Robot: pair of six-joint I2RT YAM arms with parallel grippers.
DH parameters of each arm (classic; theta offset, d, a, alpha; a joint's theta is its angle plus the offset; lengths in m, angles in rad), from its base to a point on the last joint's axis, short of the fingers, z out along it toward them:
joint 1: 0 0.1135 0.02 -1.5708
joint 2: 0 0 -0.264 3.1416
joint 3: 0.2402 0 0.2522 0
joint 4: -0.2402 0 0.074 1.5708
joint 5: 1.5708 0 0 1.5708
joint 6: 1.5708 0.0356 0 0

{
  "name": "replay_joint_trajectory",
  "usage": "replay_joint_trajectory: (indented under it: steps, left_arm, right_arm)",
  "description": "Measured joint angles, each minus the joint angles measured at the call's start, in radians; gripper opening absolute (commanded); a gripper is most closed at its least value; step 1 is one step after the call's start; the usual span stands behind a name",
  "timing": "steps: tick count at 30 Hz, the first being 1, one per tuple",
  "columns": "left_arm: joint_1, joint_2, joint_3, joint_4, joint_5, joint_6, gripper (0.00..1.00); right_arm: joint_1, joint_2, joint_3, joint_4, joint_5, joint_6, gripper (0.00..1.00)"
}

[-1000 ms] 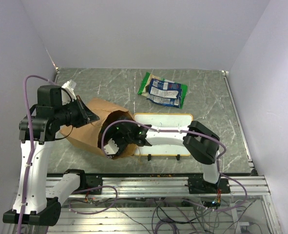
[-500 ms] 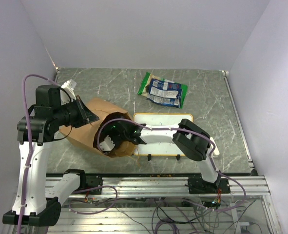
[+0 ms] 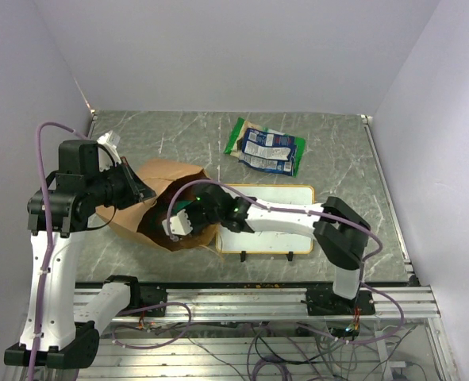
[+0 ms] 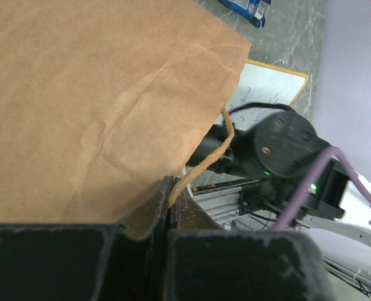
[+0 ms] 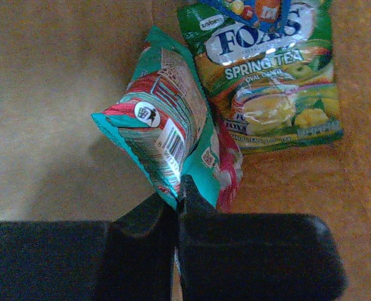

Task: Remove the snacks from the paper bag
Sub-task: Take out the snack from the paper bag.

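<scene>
The brown paper bag (image 3: 161,184) lies on its side, its mouth toward the front right. My left gripper (image 4: 170,193) is shut on the bag's twisted string handle (image 4: 211,155) and holds the mouth up. My right gripper (image 5: 177,190) is deep inside the bag and is shut on the edge of a teal snack packet (image 5: 163,125). A green candy packet (image 5: 267,81) lies flat on the bag's floor just beyond it. In the top view the right wrist (image 3: 180,222) is in the bag's mouth and its fingers are hidden. More snacks (image 3: 266,148) lie on the table at the back.
A framed whiteboard (image 3: 291,194) lies just right of the bag, under my right forearm. The metal rail (image 3: 242,298) runs along the near table edge. Walls close in the table on three sides.
</scene>
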Motion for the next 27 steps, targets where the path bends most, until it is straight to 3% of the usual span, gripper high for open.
replay_joint_trajectory:
  steps: [9,27]
  left_arm:
    - [0.0,-0.017,-0.001,0.027,-0.01,-0.027,0.07]
    - [0.0,-0.061,-0.067,0.1,0.022,-0.078,0.07]
  right_arm:
    - [0.0,-0.214,-0.103,-0.067,-0.038,0.162,0.0]
    - [-0.004,-0.484,-0.055,-0.299,-0.039,0.668,0.0]
